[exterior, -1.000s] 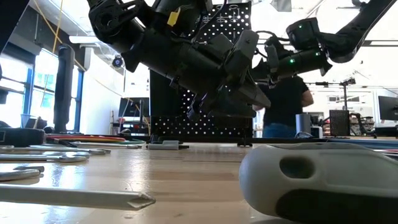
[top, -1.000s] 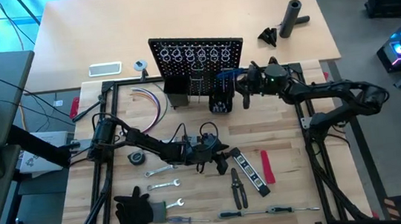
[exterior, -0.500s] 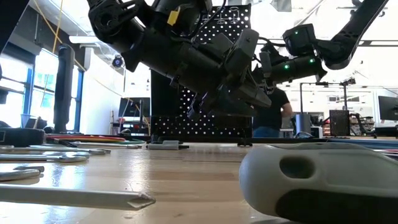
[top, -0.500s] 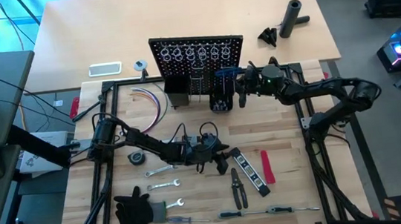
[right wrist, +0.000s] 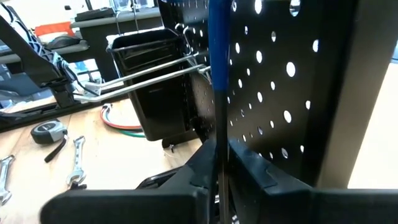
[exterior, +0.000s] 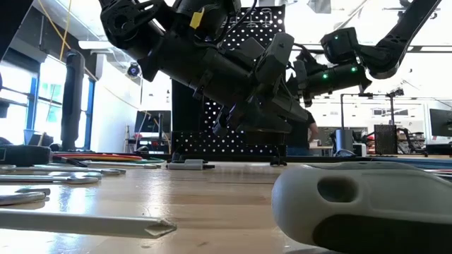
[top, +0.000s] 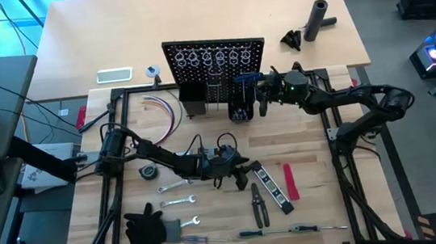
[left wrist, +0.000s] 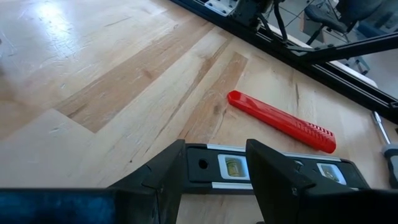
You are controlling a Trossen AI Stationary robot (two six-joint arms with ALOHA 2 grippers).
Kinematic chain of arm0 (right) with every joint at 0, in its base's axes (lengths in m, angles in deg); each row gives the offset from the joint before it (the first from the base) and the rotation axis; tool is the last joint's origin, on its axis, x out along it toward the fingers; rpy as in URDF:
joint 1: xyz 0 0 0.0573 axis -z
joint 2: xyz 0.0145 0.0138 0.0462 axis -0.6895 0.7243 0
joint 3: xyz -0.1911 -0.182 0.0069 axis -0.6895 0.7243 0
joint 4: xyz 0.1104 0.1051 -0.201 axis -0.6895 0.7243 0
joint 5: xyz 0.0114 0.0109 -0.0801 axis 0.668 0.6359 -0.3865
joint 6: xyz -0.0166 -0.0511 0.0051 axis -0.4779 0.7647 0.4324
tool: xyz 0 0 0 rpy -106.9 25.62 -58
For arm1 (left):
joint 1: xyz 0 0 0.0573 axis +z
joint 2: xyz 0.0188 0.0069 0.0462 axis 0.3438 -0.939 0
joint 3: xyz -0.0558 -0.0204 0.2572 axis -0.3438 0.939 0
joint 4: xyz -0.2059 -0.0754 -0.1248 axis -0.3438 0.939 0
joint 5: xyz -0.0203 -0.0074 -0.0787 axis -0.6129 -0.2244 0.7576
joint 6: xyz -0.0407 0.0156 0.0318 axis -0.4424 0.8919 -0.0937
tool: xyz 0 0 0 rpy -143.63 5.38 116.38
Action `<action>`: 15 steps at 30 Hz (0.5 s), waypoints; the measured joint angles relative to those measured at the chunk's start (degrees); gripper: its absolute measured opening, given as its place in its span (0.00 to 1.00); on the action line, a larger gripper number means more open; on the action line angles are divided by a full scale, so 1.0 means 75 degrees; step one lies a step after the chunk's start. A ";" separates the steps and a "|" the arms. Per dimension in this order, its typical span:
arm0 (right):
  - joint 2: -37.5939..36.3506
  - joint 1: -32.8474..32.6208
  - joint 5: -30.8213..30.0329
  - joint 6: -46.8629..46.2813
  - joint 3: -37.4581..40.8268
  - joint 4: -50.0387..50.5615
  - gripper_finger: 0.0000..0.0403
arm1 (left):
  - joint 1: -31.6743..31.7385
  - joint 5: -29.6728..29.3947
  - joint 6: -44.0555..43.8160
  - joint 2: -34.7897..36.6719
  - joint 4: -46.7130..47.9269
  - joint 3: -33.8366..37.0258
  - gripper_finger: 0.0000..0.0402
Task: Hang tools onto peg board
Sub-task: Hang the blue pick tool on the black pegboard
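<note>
The black peg board (top: 214,65) stands upright at the table's far side, with silver rings along its top and a black bin (top: 238,108) at its foot. My right gripper (top: 261,95) is at the board's right end, shut on a blue-handled tool (top: 247,77). In the right wrist view the tool's blue handle (right wrist: 217,56) rises in front of the perforated panel (right wrist: 280,87). My left gripper (top: 239,172) hovers open at mid-table over one end of the black-yellow level (left wrist: 231,168), one finger on each side, not touching it. A red-handled tool (left wrist: 281,119) lies flat beyond it. My right gripper pinches the blue-handled tool's thin shaft (right wrist: 220,163), just below the handle, between its two fingers (right wrist: 198,174). The fingers come nearly level from the table's right side and lie across the shaft. The tool stands upright, handle up, clear of the table, close to the peg board's face.
Wrenches (top: 174,186), a round tape measure (top: 149,171), pliers (top: 256,199) and screwdrivers (top: 294,229) lie on the near half of the table. A black cloth (top: 144,231) is at the near left, coloured wires (top: 164,111) are left of the board, and a black cylinder (top: 319,18) is far right.
My right gripper has tipped slightly downward and edged closer to the peg board, with the blue-handled tool still between its fingers. A person behind the table has moved slightly left and is partly hidden behind the arms.
</note>
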 joint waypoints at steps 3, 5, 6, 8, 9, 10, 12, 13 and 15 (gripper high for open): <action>0.0000 -0.0002 0.0000 0.0015 0.0000 0.0041 0.10 | -0.0017 0.0023 -0.0024 0.0000 0.0003 0.0000 0.41; 0.0000 -0.0003 0.0000 0.0015 0.0000 0.0078 0.13 | -0.0024 0.0093 -0.0093 0.0000 0.0008 0.0000 0.41; 0.0000 -0.0003 0.0000 0.0010 0.0000 0.0106 0.15 | -0.0036 0.0094 -0.0131 0.0000 0.0029 0.0000 0.41; 0.0000 -0.0003 -0.0026 -0.0047 0.0000 0.0183 0.21 | -0.0073 0.0096 -0.0146 0.0000 0.0063 0.0000 0.41; 0.0000 -0.0003 -0.0042 -0.0061 0.0000 0.0229 0.24 | -0.0095 0.0095 -0.0146 0.0000 0.0073 0.0000 0.41; 0.0000 -0.0003 -0.0046 -0.0063 0.0001 0.0263 0.27 | -0.0117 0.0101 -0.0154 0.0000 0.0077 0.0000 0.41; -0.0006 -0.0003 -0.0016 -0.0089 0.0001 0.0323 0.33 | -0.0173 0.0138 -0.0176 0.0000 0.0106 0.0000 0.41; -0.0006 -0.0003 0.0014 -0.0120 0.0000 0.0356 0.36 | -0.0205 0.0141 -0.0217 0.0000 0.0146 0.0000 0.41; -0.0009 -0.0010 0.0091 -0.0148 0.0003 0.0411 0.42 | -0.0275 0.0152 -0.0312 0.0000 0.0278 0.0000 0.41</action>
